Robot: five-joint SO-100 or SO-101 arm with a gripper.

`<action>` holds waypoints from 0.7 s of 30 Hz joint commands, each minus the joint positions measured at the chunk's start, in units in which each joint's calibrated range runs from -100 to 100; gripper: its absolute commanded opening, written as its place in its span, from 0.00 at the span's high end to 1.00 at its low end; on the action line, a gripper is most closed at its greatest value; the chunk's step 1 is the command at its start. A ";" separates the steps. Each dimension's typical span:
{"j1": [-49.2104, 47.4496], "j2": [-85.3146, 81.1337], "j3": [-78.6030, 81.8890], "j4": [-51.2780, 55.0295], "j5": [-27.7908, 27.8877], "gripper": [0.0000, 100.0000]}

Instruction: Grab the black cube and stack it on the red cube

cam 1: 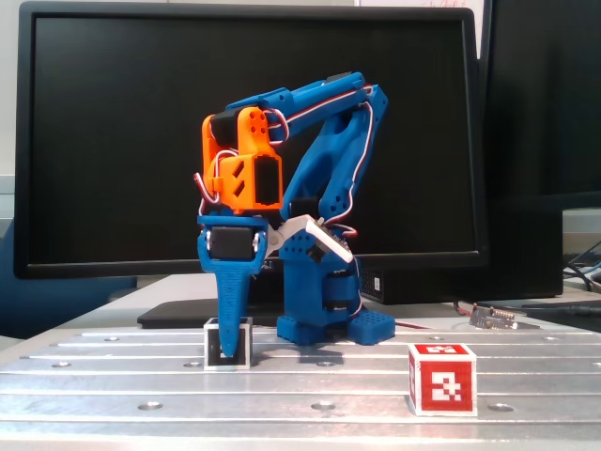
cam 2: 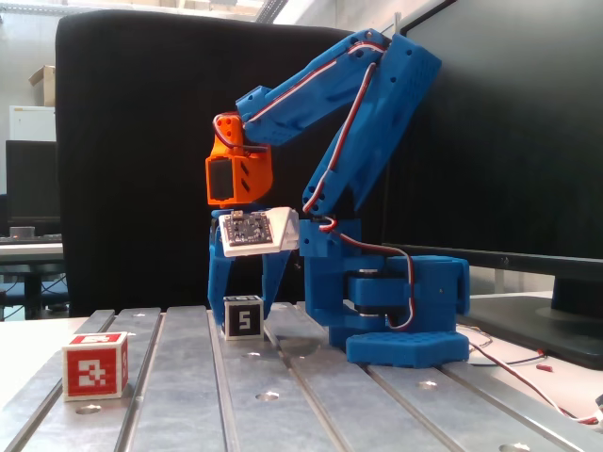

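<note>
You are at the grasp step: the gripper is down over the black cube, which sits on the metal table just in front of the arm's base, with a finger on either side, though you cannot tell from either fixed view whether they are pressing its faces. Confirm a firm clench, then lift straight up. The red cube stands well apart nearer the table's front edge, so you will need to carry across and lower squarely onto its top.
</note>
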 commanded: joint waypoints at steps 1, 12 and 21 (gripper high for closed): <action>0.08 -0.42 -0.22 0.16 0.14 0.83; -0.21 -1.09 -1.22 0.50 0.09 0.83; -2.20 -0.33 -12.80 9.40 -0.07 0.83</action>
